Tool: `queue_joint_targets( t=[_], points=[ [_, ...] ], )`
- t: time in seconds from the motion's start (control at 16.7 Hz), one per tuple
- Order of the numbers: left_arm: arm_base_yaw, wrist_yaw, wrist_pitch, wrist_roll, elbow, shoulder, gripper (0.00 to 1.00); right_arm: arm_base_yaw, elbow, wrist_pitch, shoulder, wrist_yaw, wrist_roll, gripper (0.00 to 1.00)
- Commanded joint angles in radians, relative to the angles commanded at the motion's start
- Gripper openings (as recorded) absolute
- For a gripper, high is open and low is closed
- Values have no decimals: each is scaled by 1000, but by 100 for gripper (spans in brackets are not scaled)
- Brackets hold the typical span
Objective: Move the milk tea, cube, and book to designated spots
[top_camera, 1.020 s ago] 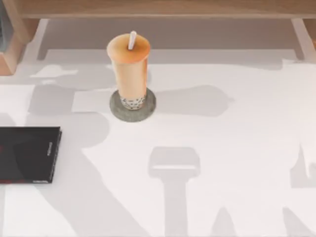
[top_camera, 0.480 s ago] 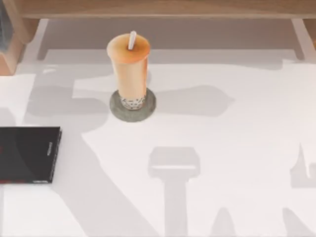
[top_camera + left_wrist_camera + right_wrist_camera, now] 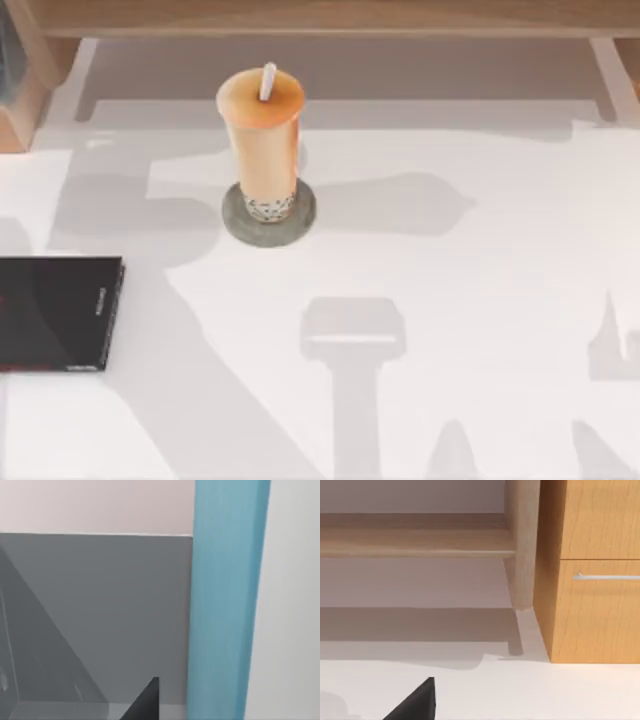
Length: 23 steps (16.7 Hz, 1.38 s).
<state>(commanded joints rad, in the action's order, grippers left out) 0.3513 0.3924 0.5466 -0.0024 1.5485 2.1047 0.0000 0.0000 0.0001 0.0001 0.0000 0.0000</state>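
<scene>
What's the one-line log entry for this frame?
milk tea: upright on grey disc | black slab: table's left edge, bare | book: close in left wrist view

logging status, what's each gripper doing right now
Left gripper: cannot be told; a light-blue book stands close in front of it.
Right gripper: cannot be told; it faces a wooden cabinet.

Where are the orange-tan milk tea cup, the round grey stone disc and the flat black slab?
Orange-tan milk tea cup [image 3: 262, 150], top view, on its side wall.
Round grey speckled stone disc [image 3: 303, 215], top view, on its bare rim.
Flat black rectangular slab [image 3: 55, 312], top view, on its top face.
</scene>
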Motion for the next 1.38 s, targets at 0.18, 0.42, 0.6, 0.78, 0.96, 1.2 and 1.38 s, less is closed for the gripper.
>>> queue_joint_targets(
  t=[0.18,0.42,0.6,0.78,0.96,1.2,1.38],
  points=[
    [0,0,0,0,0,0,32,0,0,0,0,0,0,100],
    [0,0,0,0,0,0,2,0,0,0,0,0,0,100],
    [0,0,0,0,0,0,0,0,0,0,0,0,0,100],
    [0,0,0,0,0,0,0,0,0,0,0,0,0,100],
    [3,0,0,1,0,-2,0,0,0,0,0,0,0,100],
    [9,5,-13,2,-22,-37,0,0,0,0,0,0,0,100],
    [11,7,-17,2,-29,-48,0,0,0,0,0,0,0,100]
  ],
)
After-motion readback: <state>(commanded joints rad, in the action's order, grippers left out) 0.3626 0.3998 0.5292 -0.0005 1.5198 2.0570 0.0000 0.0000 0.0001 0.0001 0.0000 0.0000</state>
